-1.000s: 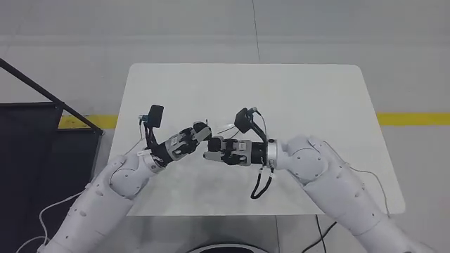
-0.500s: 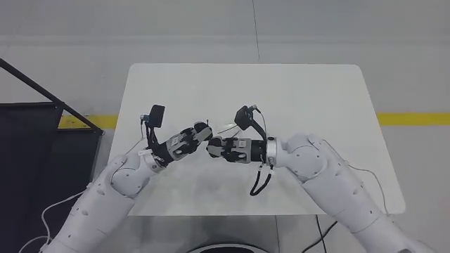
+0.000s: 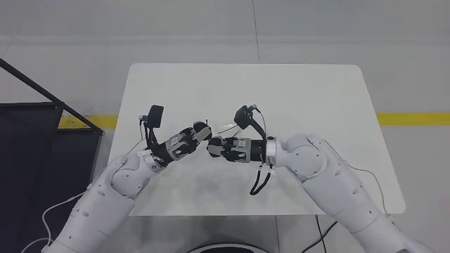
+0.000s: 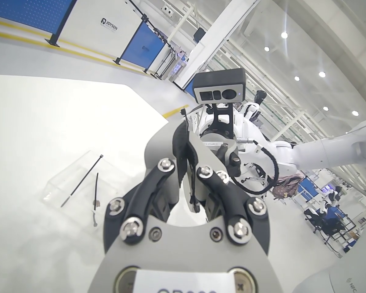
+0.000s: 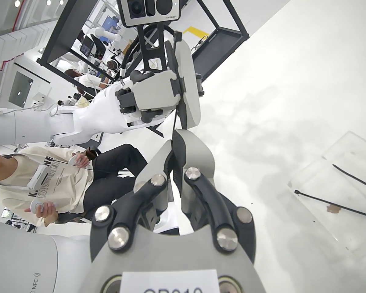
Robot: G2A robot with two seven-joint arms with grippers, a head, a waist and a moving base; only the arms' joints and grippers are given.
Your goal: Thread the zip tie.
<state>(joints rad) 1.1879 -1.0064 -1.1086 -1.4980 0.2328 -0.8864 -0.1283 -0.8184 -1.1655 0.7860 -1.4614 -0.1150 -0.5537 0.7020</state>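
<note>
The work is at the threading itself: both arms meet in the air above the bench (image 3: pixel 316 98), left of its middle and about halfway between the far and near edges, with the zip tie (image 4: pixel 192 184) carried between them and off the surface.

The left gripper (image 4: pixel 186 143) is closed on the tie. In its wrist view a black strand runs out from between the pinched fingers back toward the palm and ends in a small block, probably the head, though I cannot be sure. The right gripper (image 5: pixel 177 144) is closed too, and from its tip a thin black line crosses the short gap to the left gripper, so I judge that it pinches the other part of the same tie. The two grippers sit tip to tip, just beside each other but not touching.

Beside the grippers on the bench lies a clear tray (image 5: pixel 320 175) with two spare ties (image 5: pixel 329 203) lying flat in it (neither is in play).

As I read it, the ends are held but the tail is not yet through the slot – no closed loop shows. The next move calls for fine alignment. The free tip must line up with the head's opening, on axis, and then be pushed through in a short straight motion while the other gripper holds steady. The strap is thin and springy, so a slight angle error would make it bend aside.
</note>
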